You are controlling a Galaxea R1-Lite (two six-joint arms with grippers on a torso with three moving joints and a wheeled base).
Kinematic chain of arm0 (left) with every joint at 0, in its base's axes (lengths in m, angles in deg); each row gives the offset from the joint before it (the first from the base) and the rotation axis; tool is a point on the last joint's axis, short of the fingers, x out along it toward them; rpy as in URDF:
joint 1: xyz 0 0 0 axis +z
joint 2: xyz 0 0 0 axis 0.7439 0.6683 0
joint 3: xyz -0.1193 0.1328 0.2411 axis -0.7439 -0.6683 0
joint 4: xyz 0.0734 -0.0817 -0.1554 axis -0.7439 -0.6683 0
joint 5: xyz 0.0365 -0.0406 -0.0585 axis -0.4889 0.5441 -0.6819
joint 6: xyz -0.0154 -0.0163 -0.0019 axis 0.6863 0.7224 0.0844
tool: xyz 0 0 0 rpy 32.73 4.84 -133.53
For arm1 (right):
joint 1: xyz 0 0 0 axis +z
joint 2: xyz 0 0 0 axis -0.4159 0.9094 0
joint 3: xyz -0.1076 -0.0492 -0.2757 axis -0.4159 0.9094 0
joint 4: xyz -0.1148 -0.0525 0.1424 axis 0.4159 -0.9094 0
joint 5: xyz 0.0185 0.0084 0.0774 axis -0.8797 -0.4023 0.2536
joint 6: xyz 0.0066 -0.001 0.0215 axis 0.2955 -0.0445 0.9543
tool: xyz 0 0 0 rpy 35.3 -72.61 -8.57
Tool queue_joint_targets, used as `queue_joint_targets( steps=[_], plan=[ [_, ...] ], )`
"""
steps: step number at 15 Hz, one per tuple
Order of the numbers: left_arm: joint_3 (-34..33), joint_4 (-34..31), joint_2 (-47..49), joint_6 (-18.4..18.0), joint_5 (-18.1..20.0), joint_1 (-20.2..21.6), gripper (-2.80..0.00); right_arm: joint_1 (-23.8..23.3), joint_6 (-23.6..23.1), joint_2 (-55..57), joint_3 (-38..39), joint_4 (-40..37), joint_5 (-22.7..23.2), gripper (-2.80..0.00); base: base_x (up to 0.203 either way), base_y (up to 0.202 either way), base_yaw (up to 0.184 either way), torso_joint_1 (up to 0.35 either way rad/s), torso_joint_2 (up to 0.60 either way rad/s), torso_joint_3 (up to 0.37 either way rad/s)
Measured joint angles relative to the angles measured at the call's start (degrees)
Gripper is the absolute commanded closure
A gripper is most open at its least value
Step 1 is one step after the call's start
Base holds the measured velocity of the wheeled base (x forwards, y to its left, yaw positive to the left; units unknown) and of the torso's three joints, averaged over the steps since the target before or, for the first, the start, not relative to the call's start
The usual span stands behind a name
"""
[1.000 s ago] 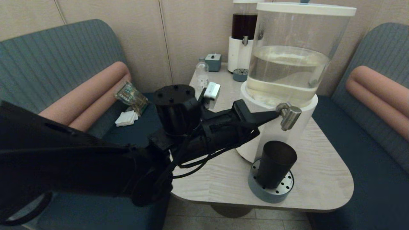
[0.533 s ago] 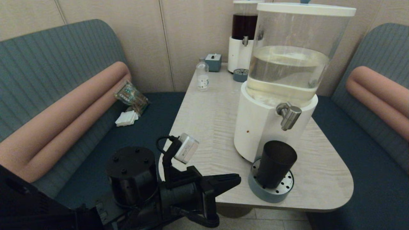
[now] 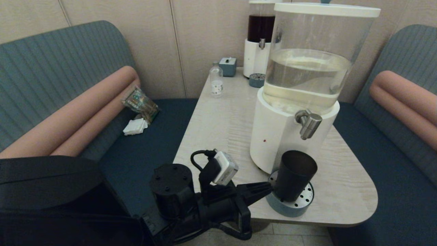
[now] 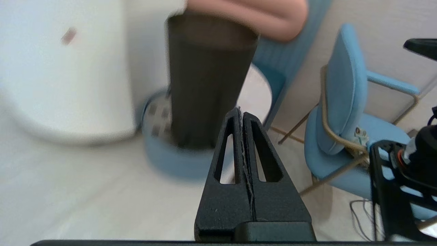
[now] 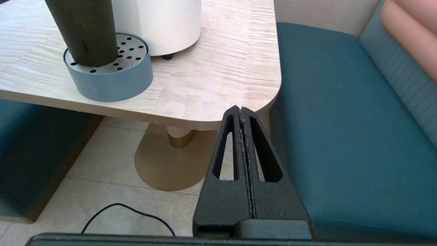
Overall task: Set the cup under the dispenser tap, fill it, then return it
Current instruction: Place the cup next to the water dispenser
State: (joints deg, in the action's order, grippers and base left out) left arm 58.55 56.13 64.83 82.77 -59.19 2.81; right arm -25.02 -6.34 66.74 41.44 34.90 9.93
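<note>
Left fingers (image 3: 268,188) pressed together beside smooth tapered cup (image 3: 294,175), perforated tray (image 3: 290,207)

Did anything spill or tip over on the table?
No. The cup stands upright on the round drip tray under the dispenser tap, and the table looks dry. The only stray things are a snack packet and napkins lying on the bench seat.

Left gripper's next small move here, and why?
Probably open the fingers. The left gripper sits shut beside the base of the cup, which stands upright on the drip tray under the tap. Shut fingers cannot take the cup. The right gripper is parked off the table's edge.
</note>
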Motion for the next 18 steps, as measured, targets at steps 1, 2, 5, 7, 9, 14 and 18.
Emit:
queue_joint_targets(
  steps=[1, 2, 5, 7, 9, 14, 18],
  plan=[
    [2.36, -0.01, 1.81, -0.75, 0.85, -0.18, 0.00, 0.02, 0.02, 0.00, 0.00, 0.00, -0.01, 0.00, 0.000, 0.000, 0.000, 0.000, 0.00, 0.000],
    [4.35, -0.02, 3.67, -1.25, 1.19, -0.56, 0.00, 0.02, 0.02, 0.00, 0.00, 0.00, -0.01, 0.00, 0.000, 0.000, 0.000, 0.000, 0.00, 0.000],
    [8.42, -0.06, 8.05, -2.23, 1.87, -1.35, 0.00, 0.02, 0.02, 0.00, 0.00, 0.00, -0.01, 0.00, 0.000, 0.000, 0.000, 0.000, 0.00, 0.000],
    [10.44, -0.06, 9.85, -2.21, 2.15, -1.38, 0.00, 0.02, 0.04, 0.00, 0.00, -0.02, 0.00, 0.00, 0.000, 0.000, 0.000, 0.000, 0.00, 0.000],
    [11.41, -0.07, 10.98, -2.22, 2.91, -1.39, 0.00, 0.02, 0.02, 0.00, 0.00, -0.02, -0.02, 0.00, 0.000, 0.000, 0.000, 0.000, 0.00, 0.000],
    [14.26, -0.05, 12.90, -2.21, 3.09, -1.27, 0.00, 0.04, 0.03, 0.00, 0.00, -0.02, -0.01, 0.00, 0.000, 0.000, 0.000, 0.000, 0.00, 0.000],
    [17.42, -0.05, 14.89, -2.19, 3.07, -1.22, 0.00, 0.00, 0.02, 0.00, 0.00, -0.02, -0.01, 0.00, 0.000, 0.000, 0.000, 0.000, 0.00, 0.000]
  ],
)
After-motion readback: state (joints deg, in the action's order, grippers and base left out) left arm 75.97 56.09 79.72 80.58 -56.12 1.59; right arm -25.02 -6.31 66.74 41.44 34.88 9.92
